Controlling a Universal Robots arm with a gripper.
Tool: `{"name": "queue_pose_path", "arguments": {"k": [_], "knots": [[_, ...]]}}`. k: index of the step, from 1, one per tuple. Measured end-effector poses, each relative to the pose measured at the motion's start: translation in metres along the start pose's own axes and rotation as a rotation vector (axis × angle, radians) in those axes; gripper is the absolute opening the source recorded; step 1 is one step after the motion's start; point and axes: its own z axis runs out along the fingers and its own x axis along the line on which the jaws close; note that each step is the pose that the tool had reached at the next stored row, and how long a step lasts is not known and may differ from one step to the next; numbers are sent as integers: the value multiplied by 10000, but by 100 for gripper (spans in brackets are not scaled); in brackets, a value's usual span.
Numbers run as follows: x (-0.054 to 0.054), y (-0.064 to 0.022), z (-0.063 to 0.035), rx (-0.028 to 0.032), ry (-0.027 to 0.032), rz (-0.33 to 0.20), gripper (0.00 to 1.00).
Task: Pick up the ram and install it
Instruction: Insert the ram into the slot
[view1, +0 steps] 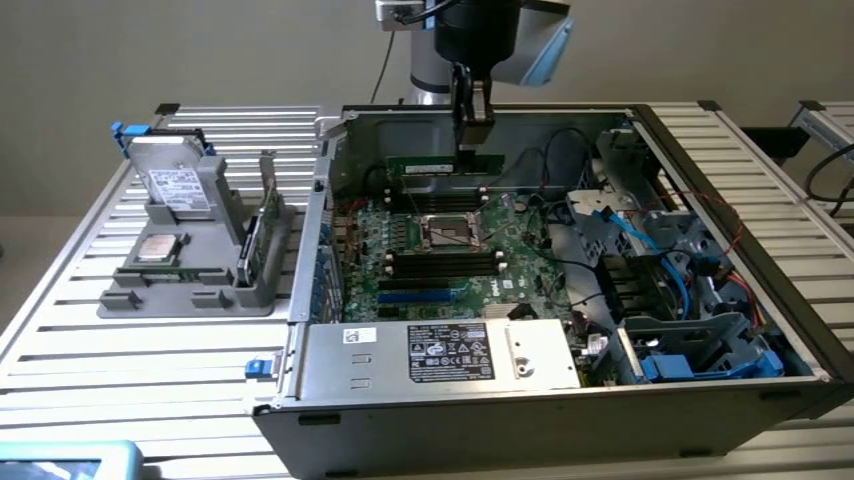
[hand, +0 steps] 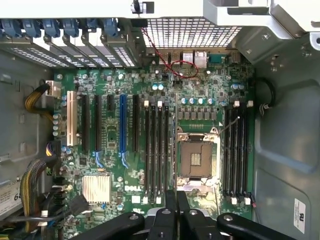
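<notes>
A: Gripper (view1: 474, 146) state?
B: Jaws narrow, pinching the ram (view1: 441, 163) by its top edge. It hangs directly beneath, long axis left-to-right in the exterior view, parallel to the DIMM slots (view1: 441, 187) beyond the CPU socket (view1: 451, 232).

green ram (view1: 434, 164), black gripper (view1: 475, 148), green motherboard (hand: 131, 165), blue slot (hand: 122, 122)

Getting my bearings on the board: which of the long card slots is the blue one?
The blue slot, with black slots on both sides of it; the white slot is at the row's end beside the yellow cables.
</notes>
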Motion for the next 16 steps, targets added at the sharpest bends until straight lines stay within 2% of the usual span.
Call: {"name": "queue_pose_path", "arguments": {"k": [9,14,16], "knots": [[-2,2,101,0,200,-3,12],[32,2,130,2,400,-5,12],[56,0,160,3,406,-6,12]]}}
